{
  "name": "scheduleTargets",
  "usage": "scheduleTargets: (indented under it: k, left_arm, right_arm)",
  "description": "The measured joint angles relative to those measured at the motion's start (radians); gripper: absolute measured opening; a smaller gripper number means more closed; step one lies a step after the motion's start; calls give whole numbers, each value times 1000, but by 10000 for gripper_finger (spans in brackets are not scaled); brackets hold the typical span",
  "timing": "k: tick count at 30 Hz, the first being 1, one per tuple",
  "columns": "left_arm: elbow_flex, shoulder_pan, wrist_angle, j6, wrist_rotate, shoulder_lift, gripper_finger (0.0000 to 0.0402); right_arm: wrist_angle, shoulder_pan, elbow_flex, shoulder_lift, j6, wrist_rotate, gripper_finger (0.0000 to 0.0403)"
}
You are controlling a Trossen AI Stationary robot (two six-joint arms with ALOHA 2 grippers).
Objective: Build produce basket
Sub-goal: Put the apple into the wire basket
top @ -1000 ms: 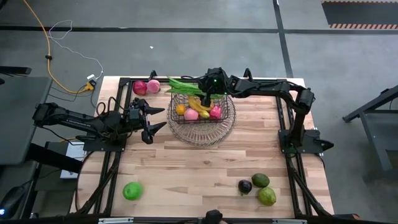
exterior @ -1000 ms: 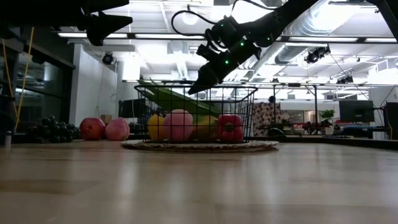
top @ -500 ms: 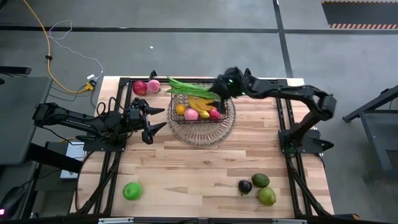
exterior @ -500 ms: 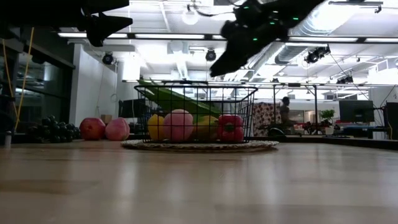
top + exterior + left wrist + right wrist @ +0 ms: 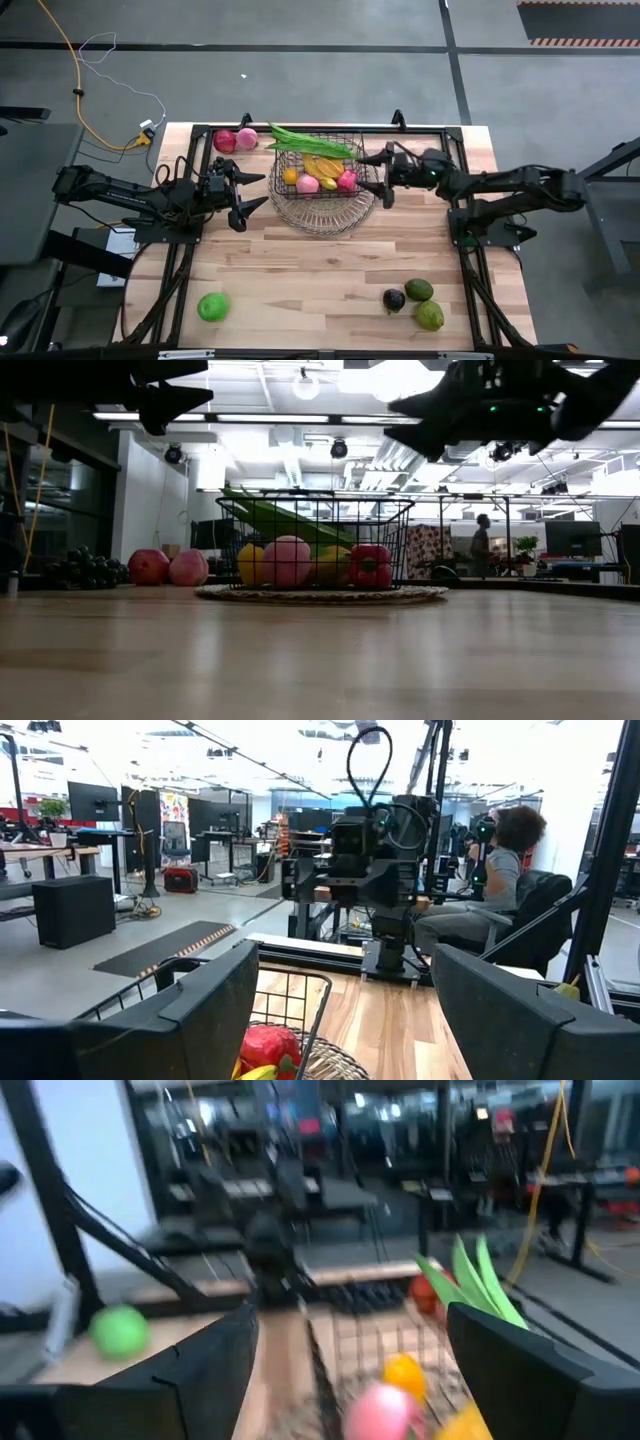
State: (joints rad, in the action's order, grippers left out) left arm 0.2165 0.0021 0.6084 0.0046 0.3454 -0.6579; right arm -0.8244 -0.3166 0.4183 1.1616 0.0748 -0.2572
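Withdrawn beside the basket (image 5: pixel 325 180), the right tool (image 5: pixel 381 172) gapes wide, empty — overhead and the right wrist view show a green fruit (image 5: pixel 212 307).

Both arms reach inward, left tool (image 5: pixel 250 195) and right tool (image 5: pixel 378 176) spread and holding nothing.

basket (image 5: pixel 370 1342) blurred, perhaps orange fruit (image 5: pixel 404 1373) inside

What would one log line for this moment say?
right gripper: open, empty, beside basket | left gripper: open, waiting | loose: green fruit, two red fruits
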Motion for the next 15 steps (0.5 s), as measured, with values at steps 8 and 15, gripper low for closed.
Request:
scheduleTargets:
  k: [8, 15]
  left_arm:
    - [0, 0, -2, 59, 2, 0, 284]
    - [0, 0, -2, 51, -1, 0, 284]
  right_arm:
    - [-46, 52, -34, -11, -4, 2, 314]
    - [-41, 63, -34, -10, -10, 3, 314]
